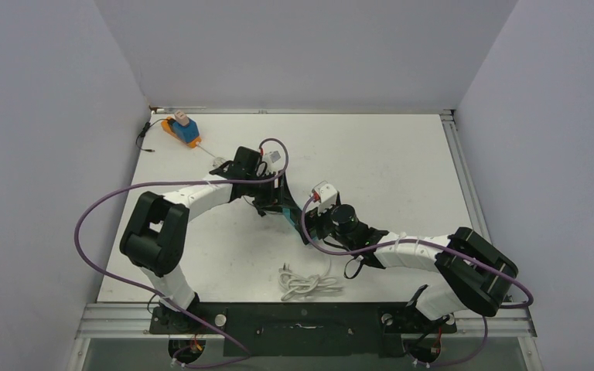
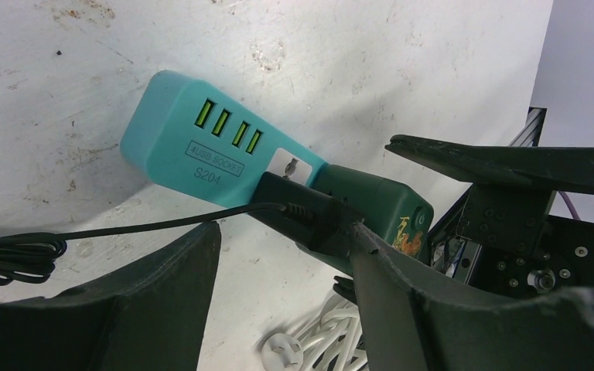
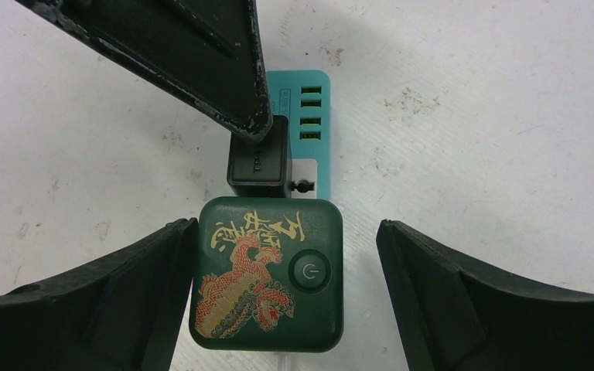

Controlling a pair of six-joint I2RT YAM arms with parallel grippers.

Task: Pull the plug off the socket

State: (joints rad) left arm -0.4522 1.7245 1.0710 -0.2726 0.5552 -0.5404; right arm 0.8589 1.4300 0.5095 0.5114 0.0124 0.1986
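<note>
The blue plug [image 1: 186, 128] with a pale top sits in the orange socket strip [image 1: 169, 128] at the table's far left corner, far from both grippers. It shows in neither wrist view. My left gripper [image 1: 267, 203] [image 2: 286, 232] is open over the table's middle, one fingertip [image 2: 367, 247] against a small black block [image 2: 302, 209] plugged into a teal power strip [image 2: 178, 131]. My right gripper [image 1: 311, 212] [image 3: 286, 226] is open astride a dark green cube [image 3: 267, 274] with a dragon print on that same strip. Its left finger is close beside the cube.
The teal strip [image 3: 303, 85] lies between the two grippers. A thin black wire [image 2: 124, 229] runs from the black block [image 3: 259, 158]. A coiled white cable [image 1: 305, 282] [image 2: 317, 340] lies near the front edge. Walls close in the table at the back and sides.
</note>
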